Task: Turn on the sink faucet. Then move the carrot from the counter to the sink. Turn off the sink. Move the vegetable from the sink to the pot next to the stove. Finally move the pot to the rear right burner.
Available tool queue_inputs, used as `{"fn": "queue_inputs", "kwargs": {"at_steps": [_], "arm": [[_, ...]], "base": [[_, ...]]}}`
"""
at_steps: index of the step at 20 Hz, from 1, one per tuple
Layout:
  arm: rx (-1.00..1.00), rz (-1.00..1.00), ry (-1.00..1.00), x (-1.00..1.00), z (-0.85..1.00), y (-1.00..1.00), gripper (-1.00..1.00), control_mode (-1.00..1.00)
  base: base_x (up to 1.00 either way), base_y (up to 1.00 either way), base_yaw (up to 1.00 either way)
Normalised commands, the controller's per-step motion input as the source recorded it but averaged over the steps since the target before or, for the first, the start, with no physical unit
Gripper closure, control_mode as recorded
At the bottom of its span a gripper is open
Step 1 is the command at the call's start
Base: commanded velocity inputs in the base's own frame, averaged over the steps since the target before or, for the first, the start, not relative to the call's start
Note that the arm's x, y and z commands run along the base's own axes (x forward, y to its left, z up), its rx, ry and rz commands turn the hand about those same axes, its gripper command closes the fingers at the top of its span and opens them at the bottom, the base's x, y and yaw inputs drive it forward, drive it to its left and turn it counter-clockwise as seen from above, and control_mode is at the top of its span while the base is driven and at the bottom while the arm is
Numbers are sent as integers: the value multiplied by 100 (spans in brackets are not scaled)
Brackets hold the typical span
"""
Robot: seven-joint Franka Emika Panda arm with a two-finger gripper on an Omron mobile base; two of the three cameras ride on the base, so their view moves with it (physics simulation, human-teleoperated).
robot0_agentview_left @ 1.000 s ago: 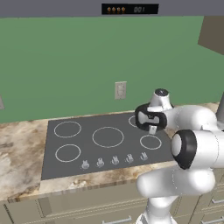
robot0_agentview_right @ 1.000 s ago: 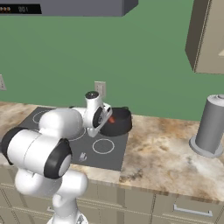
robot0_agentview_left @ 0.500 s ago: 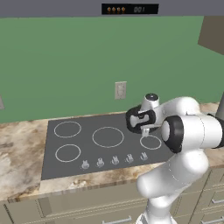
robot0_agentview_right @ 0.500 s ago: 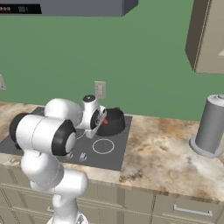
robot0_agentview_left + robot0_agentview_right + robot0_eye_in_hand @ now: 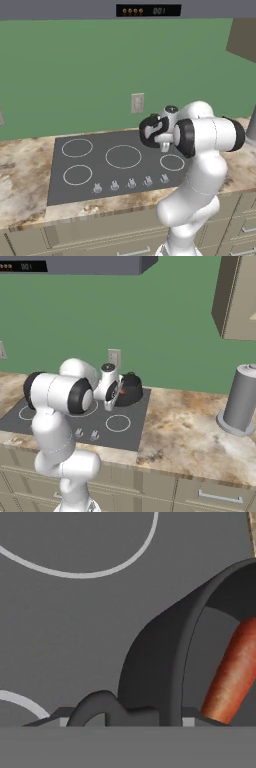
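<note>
gripping pot (image 5: pixel 160 662) rim, end effector (image 5: pixel 122 714), carrot (image 5: pixel 232 672) inside

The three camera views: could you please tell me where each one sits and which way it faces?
Left base view: behind-left of the arm, facing the stove and green wall; white arm lower right.
Right base view: behind-right, same stove, dark pot at the rear right burner; arm lower left.
Hand view: on the hand, looking into the pot at the carrot.
Both base views share the stove and counter.
</note>
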Motion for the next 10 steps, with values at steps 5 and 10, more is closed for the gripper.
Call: {"fn": "queue_inputs", "kwargs": {"at_steps": [5,10], "arm": [[0,5,3,8,-7,0,100,-100],[0,0,11,0,-12,0,100,-100]], "base": [[0,0,0],[0,0,0]]}}
